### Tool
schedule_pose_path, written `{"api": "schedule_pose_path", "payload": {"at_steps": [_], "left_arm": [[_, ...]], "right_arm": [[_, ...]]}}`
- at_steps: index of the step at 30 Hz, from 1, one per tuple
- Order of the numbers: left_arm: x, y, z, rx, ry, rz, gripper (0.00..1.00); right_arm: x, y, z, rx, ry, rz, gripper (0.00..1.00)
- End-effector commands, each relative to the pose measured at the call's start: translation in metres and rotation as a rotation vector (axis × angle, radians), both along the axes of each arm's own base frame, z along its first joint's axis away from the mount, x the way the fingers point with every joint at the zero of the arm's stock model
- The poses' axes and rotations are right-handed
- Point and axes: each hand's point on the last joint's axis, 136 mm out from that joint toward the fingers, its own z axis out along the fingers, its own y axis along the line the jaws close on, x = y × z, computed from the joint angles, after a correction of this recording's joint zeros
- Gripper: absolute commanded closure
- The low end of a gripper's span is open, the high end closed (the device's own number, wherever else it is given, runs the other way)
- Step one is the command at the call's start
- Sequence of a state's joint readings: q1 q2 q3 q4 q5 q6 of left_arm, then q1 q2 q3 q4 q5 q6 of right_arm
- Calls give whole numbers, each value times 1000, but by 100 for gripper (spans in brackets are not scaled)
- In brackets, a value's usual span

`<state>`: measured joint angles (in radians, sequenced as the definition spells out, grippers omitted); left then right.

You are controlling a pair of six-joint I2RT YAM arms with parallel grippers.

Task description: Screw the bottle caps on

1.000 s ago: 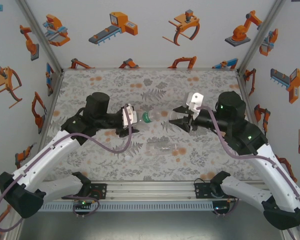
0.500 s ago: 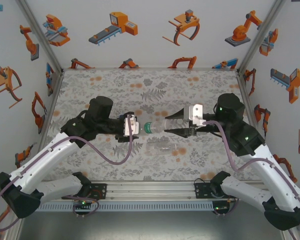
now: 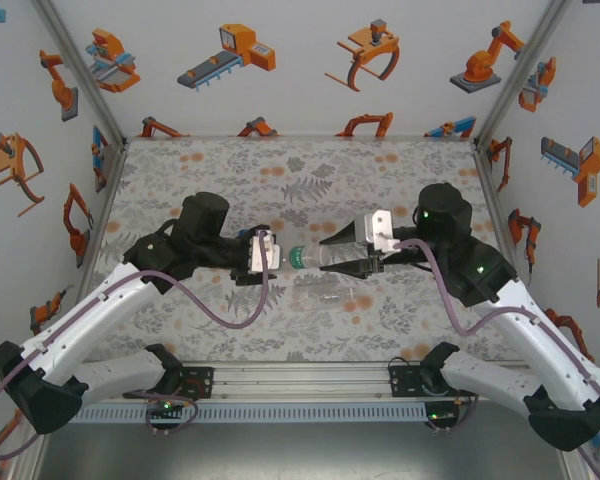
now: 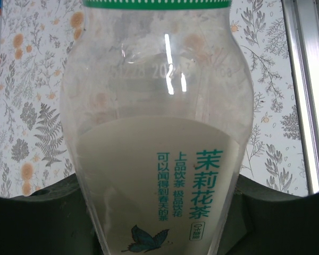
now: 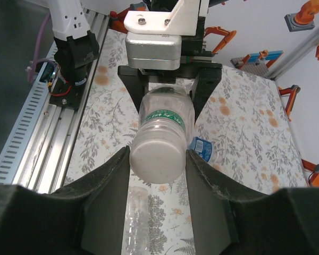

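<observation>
A pale bottle with a green-white label (image 4: 159, 175) is held level above the mat with my left gripper (image 4: 159, 223) shut round its labelled body. A green band (image 3: 295, 257) rings its neck. Beyond that band sits a pale ridged bottle cap (image 5: 158, 154). My right gripper (image 5: 158, 159) is shut on the cap, a pad pressed to each side. From above, the left gripper (image 3: 272, 255) and right gripper (image 3: 345, 255) face each other with the bottle bridging them. Whether the cap's threads are engaged is hidden.
A clear unlabelled bottle (image 3: 328, 293) lies on the floral mat (image 3: 210, 170) just below the held one. A bottle with a blue label (image 5: 202, 147) lies beside it. The aluminium rail (image 5: 37, 133) runs along the near edge, and patterned walls close in both sides.
The two grippers have closed the gap between them. The right one swung left and level with the cap, which now sits on the end of the bottle held in the left one.
</observation>
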<state>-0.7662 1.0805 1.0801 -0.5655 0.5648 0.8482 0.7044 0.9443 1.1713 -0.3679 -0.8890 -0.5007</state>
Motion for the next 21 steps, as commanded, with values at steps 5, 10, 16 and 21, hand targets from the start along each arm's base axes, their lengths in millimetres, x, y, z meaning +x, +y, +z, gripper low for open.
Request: {"api": "schedule_pose_path", "payload": {"at_steps": [5,10,16,21], "left_arm": [[-3,-3,12,-16,-19,-29,100],[-4,-4,14,-13,4,-26,100],[-12,-4,19,-38,15,-64,100],[-18,-8,28,-64,36,-93,100]], "right_arm": [[-8,5,1,-25,-65,41,95],[-10,8,-3,-49,-78,59,95],[-12,10,-10,-75,-102,78,96],[-9,14,-12,-85,-69,68,98]]}}
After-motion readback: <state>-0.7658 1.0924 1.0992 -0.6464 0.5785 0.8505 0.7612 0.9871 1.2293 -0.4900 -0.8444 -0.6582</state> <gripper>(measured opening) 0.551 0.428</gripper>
